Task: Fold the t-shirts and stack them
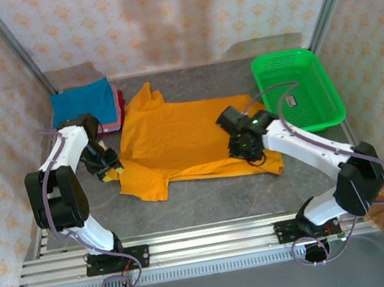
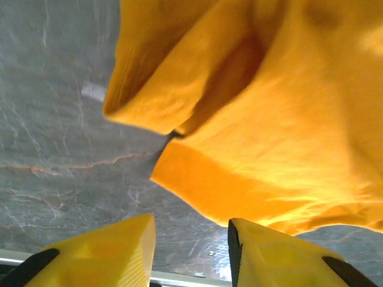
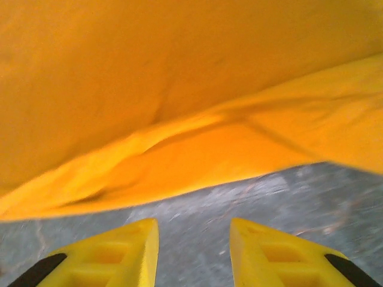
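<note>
Orange t-shirt [image 1: 191, 140] lies ungripped.
Both pairs of jaws stand spread at its near edge; a shallow pinch may catch one layer, skewing the fold.

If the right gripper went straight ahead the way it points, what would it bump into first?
Probably the orange t-shirt, whose rumpled edge lies just ahead of the right gripper. Depth is unclear, so it might graze the table first.

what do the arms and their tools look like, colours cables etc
Both the left arm and right arm have white link shells with black joint housings, and thin purple cables loop loosely alongside. The left tool and right tool each carry two wedge-shaped yellow fingers with black trim. Both bases bolt to a silver rail.
</note>
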{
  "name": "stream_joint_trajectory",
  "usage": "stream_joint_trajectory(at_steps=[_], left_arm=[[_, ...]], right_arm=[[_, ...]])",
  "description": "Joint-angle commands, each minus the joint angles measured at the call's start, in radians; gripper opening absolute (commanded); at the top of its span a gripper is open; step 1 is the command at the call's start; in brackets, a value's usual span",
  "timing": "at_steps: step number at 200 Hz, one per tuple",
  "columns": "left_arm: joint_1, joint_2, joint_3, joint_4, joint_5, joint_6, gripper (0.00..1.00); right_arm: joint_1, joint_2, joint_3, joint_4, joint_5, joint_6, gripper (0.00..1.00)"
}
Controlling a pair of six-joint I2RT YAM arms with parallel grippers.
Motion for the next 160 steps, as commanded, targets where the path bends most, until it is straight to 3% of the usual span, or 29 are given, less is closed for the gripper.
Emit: stream_joint_trajectory(at_steps=[1,20,67,103,160], left_arm=[[0.009,-0.035,-0.092,0.047,-0.012,-0.015,0.37],[0.009,-0.048,-0.160,0.072,-0.011,-0.012,0.37],[0.011,-0.008,-0.238,0.167,0.038,-0.031,0.35],[0.013,0.042,-0.239,0.201,0.048,-0.032,0.33],[0.025,0.060,-0.227,0.195,0.029,-0.001,0.30]], right_arm=[[0.120,0.112,0.089,-0.003,-0.013,0.089,0.36],[0.214,0.228,0.171,0.038,-0.036,0.119,0.36],[0.319,0.503,0.350,0.152,-0.195,0.146,0.34],[0.350,0.662,0.486,0.162,-0.267,0.134,0.33],[0.370,0.760,0.590,0.156,-0.313,0.131,0.28]])
